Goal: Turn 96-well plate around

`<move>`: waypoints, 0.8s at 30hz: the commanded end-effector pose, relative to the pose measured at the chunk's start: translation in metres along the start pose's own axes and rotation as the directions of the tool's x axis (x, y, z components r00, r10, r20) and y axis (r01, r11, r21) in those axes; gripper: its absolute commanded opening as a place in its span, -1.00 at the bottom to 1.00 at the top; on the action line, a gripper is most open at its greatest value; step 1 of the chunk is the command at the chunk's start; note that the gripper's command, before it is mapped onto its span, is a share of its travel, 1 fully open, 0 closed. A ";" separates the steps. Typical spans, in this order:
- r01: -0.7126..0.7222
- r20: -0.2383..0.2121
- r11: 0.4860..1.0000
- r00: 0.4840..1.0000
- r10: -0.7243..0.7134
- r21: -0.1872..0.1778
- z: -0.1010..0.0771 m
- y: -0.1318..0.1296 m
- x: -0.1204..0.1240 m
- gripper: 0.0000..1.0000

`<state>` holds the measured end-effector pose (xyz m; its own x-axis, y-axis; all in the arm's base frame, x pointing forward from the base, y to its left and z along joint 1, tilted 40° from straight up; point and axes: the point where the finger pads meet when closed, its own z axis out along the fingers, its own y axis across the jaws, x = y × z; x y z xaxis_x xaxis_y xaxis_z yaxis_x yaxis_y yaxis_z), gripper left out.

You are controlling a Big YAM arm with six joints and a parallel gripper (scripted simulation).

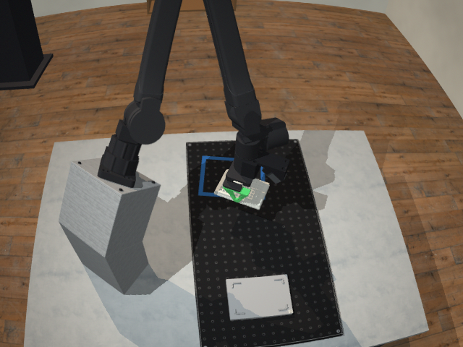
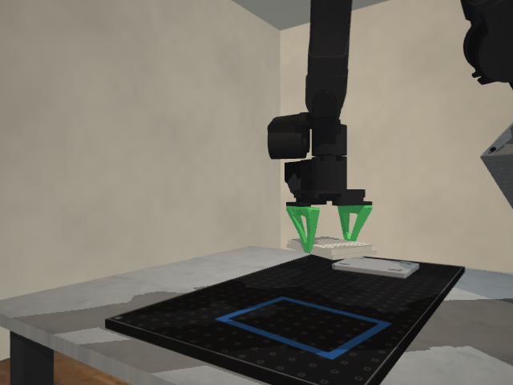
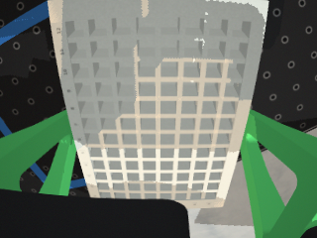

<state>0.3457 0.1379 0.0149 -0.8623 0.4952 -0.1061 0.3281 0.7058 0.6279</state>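
Clamped across the short width of the plate (image 1: 249, 192), my jaws hold it in the air above the deck (image 1: 261, 246); my gripper (image 2: 329, 242) points straight down, one green finger (image 2: 304, 225) on each long side. From the top view, the plate's long axis runs roughly across the deck's width, skewed a little from the deck's edges. It hangs level, wells facing up. Which corner is the cut one I cannot tell from these views.

Plate: a pale, off-white rectangular body with a regular grid of small square wells, partly in my own shadow in the wrist view.

Surroundings: in the top view the plate overlaps the lower right corner of the blue taped outline B1 (image 1: 204, 175). The grey nest N1 (image 1: 258, 296) lies well apart at the deck's other end, with nothing in it and its corner locators showing. The black perforated deck lies on a grey table (image 1: 377, 231). My arm stands on a grey block (image 1: 100, 216) beside the deck. Nothing stands between the plate and the outline below it.
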 end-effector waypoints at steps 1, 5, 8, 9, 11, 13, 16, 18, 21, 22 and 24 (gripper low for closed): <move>-0.012 0.006 1.000 1.000 0.012 -0.018 -0.004 0.019 0.002 -1.00; -0.011 0.008 1.000 1.000 0.011 -0.021 -0.004 0.032 0.008 -1.00; -0.016 0.001 1.000 1.000 0.016 -0.013 -0.002 0.036 0.016 -1.00; -0.016 0.001 1.000 1.000 0.016 -0.013 -0.002 0.040 0.018 -1.00; -0.014 0.005 1.000 1.000 0.014 -0.018 -0.003 0.045 0.019 -1.00; -0.022 -0.008 1.000 1.000 0.022 -0.002 0.002 0.041 0.023 -1.00; -0.012 0.008 1.000 1.000 0.012 -0.024 -0.004 0.059 0.024 -1.00; -0.012 0.008 1.000 1.000 0.012 -0.025 -0.004 0.065 0.028 -1.00; -0.015 0.004 1.000 1.000 0.015 -0.019 -0.002 0.072 0.034 -1.00; -0.017 0.000 1.000 1.000 0.017 -0.014 0.000 0.073 0.036 -1.00; -0.014 0.006 1.000 1.000 0.014 -0.024 -0.004 0.081 0.039 -1.00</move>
<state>0.3371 0.2048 0.0530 -0.8634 0.4916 -0.1136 0.3172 0.7040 0.6354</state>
